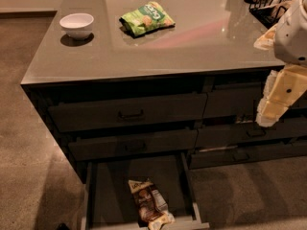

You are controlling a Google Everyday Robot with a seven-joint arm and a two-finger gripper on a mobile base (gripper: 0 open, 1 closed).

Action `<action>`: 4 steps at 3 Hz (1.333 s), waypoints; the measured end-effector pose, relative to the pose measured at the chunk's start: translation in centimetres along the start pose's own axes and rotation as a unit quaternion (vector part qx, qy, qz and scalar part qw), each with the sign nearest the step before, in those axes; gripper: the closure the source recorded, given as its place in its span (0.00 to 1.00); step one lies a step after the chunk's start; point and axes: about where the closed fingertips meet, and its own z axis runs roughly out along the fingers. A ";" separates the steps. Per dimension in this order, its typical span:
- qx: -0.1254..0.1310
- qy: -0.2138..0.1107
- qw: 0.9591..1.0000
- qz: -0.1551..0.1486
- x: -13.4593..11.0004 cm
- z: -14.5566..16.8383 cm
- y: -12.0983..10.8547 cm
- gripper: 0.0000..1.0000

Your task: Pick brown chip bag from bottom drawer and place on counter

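Observation:
The brown chip bag point(149, 202) lies in the open bottom drawer point(112, 186), near its front right, lengthwise with cream ends. The counter point(158, 37) is a glossy grey-beige top over dark drawer cabinets. My gripper point(274, 102) hangs at the right edge of the view, in front of the right-hand drawers and below the counter edge, well up and to the right of the bag. It holds nothing that I can see.
A bright green snack bag point(147, 17) and a white bowl point(76, 25) sit on the counter. A dark wire rack point(268, 4) stands at its back right corner. Two upper drawers with bar handles point(130, 114) are closed above the open one. Floor surrounds the cabinet.

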 end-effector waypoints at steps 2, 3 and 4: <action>0.007 0.014 0.999 0.030 1.9 4.9 0.1 0.00; -0.008 0.013 0.999 0.050 4.7 12.3 1.9 0.00; 0.001 0.010 0.999 0.051 4.9 13.5 2.1 0.00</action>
